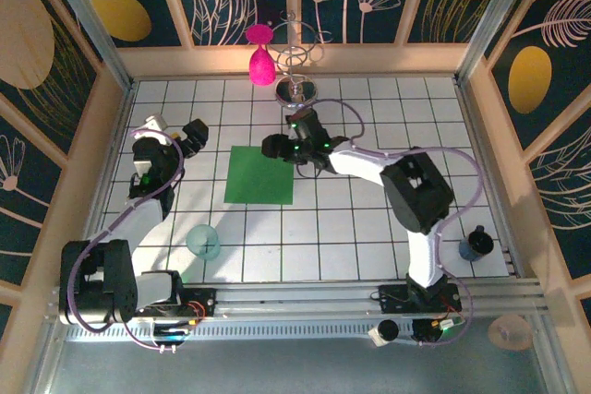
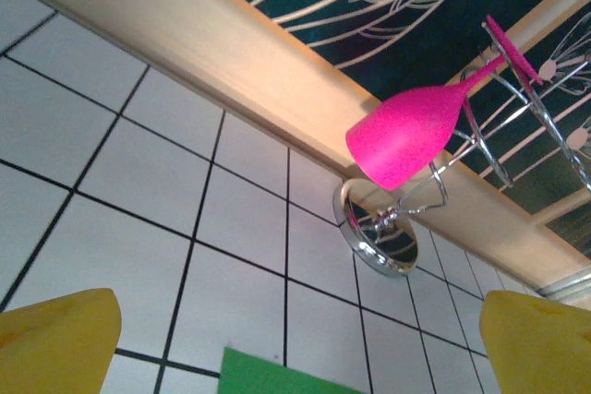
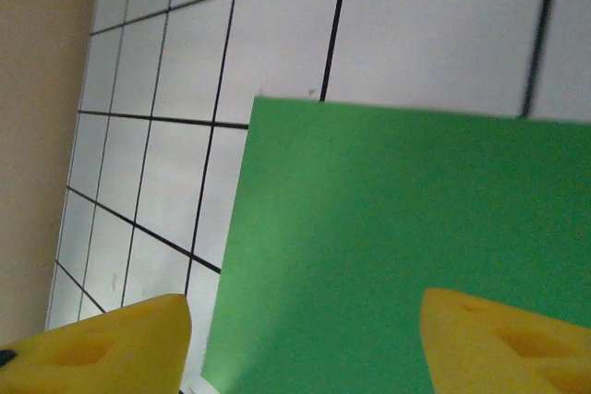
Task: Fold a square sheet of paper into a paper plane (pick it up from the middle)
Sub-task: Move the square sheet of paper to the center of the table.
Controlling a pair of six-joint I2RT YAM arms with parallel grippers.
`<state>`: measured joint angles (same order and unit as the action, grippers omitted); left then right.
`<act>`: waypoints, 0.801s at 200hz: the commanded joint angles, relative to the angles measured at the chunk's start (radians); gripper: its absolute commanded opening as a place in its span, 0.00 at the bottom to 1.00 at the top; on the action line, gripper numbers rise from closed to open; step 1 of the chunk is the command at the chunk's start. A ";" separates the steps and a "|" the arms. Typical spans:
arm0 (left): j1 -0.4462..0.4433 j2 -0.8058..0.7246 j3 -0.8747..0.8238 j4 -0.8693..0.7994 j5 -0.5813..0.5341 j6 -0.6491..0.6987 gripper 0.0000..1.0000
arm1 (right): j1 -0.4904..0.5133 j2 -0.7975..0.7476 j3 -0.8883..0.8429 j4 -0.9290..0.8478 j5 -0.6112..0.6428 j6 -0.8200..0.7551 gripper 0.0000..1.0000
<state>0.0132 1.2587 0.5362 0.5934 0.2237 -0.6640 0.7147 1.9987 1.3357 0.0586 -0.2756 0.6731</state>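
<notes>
Paper (image 1: 259,175) lay flat on the table (image 1: 369,228), unfolded.
I saw the right gripper (image 1: 274,147) spread open over its far edge and the left gripper (image 1: 196,136) open just left; cup (image 1: 203,241) nearer me, pink glass (image 1: 261,62) hung on the rack (image 1: 297,89) behind.

The square sheet of paper (image 1: 260,175) is plain bright green; the table (image 1: 369,228) white with black gridlines; the glass (image 1: 261,64) hot pink.

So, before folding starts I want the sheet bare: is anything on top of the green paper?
Nothing rests on the square sheet of paper; the visible face is bare. The right gripper hangs over and hides its far-right corner.
</notes>
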 commanded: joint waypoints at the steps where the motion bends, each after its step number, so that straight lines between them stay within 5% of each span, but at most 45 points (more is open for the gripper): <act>1: 0.004 0.011 0.031 0.015 0.057 -0.025 0.99 | 0.000 0.055 0.058 -0.061 0.008 0.069 0.66; 82: 0.004 0.075 0.069 -0.026 0.141 -0.057 0.99 | -0.014 0.139 0.094 -0.244 0.094 0.046 0.65; 160: -0.042 0.166 0.110 -0.094 0.255 -0.130 0.99 | -0.125 -0.116 -0.280 -0.342 0.196 -0.120 0.64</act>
<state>0.0055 1.4101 0.5999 0.5522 0.4290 -0.7769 0.6399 1.9503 1.1835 -0.1226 -0.1558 0.6338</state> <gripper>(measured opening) 0.986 0.646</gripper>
